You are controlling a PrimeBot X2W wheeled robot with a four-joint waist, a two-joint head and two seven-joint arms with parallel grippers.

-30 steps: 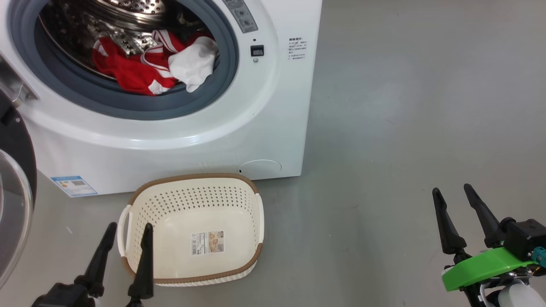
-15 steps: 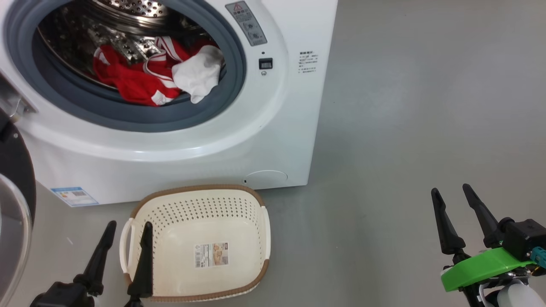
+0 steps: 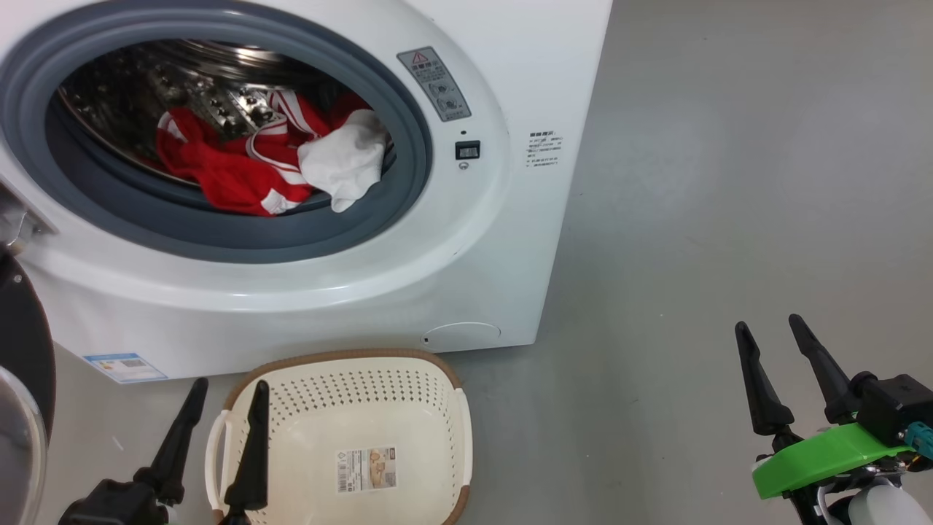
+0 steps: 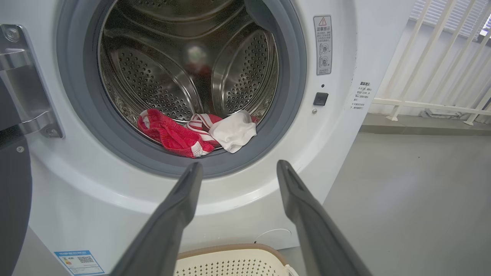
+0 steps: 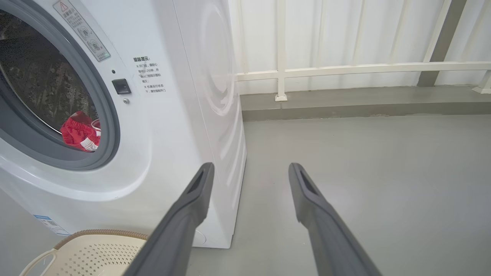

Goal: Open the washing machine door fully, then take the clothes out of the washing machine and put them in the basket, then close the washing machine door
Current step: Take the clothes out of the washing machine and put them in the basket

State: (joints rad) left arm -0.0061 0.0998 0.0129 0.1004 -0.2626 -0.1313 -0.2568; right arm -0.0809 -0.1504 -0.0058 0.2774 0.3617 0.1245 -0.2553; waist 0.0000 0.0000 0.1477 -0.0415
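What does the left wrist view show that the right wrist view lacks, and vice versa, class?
Left wrist view: the door's metal hinge, a white cloth, the open left gripper. Right wrist view: the side of the washing machine, the open right gripper. Both: red clothes in the drum, the rim of the basket, a white railing.

**Warning label** (image 4: 322,44), on the front of the washing machine (image 3: 510,240) at about 2 o'clock of the grey gasket (image 4: 295,96): a red warning triangle above the heading 温馨提示, with two small pictograms beneath.

**Printed notice** (image 5: 149,74), on the white panel at about 3 o'clock of the gasket: the heading 温馨提示, then lines of small characters that are not legible throughout.

**Blue label** (image 4: 78,262), at the front's 7 o'clock corner: a QR code, with text too small to read.

**Sticker** (image 3: 367,469), on the inner bottom of the basket (image 3: 350,394): a barcode and a picture, with illegible text.
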